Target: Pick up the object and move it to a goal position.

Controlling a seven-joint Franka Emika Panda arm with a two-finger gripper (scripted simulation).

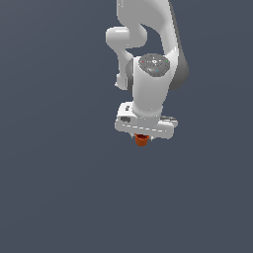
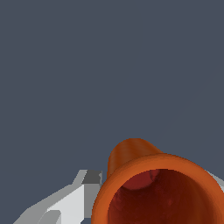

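A tiny orange-red cup [image 1: 141, 140] is seen poking out from under the white hand [image 1: 144, 134], far narrower than the hand above it, with its open rim and lower part exposed in the exterior view. In the wrist view the cup [image 2: 144, 175] is shown very close, its flared round rim turned toward the camera, its hollow dark-red inside laid open, and its body narrowing away toward the far end. Whether anything is touched underneath cannot be told.
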